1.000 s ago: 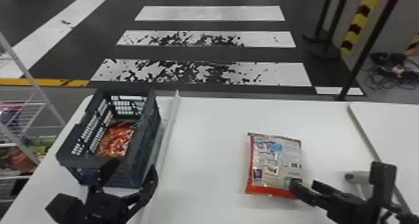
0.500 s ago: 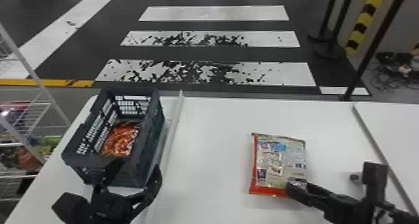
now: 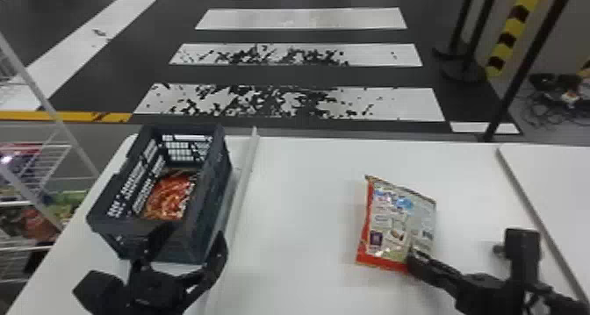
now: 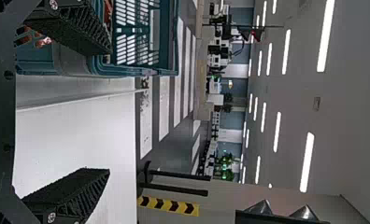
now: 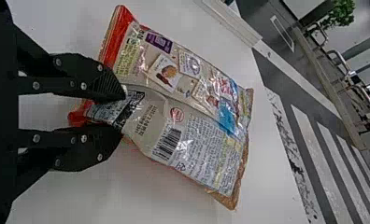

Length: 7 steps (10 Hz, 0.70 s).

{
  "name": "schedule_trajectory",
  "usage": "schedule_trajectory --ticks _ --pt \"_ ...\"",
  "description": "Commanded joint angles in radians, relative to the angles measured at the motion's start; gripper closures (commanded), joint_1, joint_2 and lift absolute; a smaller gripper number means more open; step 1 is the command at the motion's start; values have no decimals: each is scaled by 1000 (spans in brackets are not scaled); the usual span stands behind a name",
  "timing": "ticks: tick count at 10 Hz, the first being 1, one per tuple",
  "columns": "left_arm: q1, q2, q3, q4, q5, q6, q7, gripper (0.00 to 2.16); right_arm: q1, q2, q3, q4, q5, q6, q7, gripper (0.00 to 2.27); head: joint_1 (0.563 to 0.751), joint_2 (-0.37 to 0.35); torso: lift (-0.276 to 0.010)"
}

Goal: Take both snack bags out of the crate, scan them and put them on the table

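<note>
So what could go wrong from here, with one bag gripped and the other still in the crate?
The right gripper pinches the snack bag near one end, so the bag could swing or slip if lifted.

The left gripper's fingers are spread close to the crate; moving in might bump its wall.

The other bag lies down inside the crate, so the walls may hamper a grasp.

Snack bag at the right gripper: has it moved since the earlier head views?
Yes; the snack bag has shifted, its far left corner now nearer the far edge of the table.
</note>
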Motion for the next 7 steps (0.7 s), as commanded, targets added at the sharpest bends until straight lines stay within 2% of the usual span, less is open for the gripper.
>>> schedule_trajectory --ticks 1,4,7 --pt "0 2 0 0 0 1 0 87 12 1 0 -6 1 -42 -3 2260 695 78 -92" --pt "0 2 0 -2 0 1 0 87 46 4 -38 -60 -42 -67 -37 2260 695 69 -92" --pt "2 2 0 -6 -2 4 0 87 70 10 -173 -124 -164 -64 -52 2260 695 23 -92"
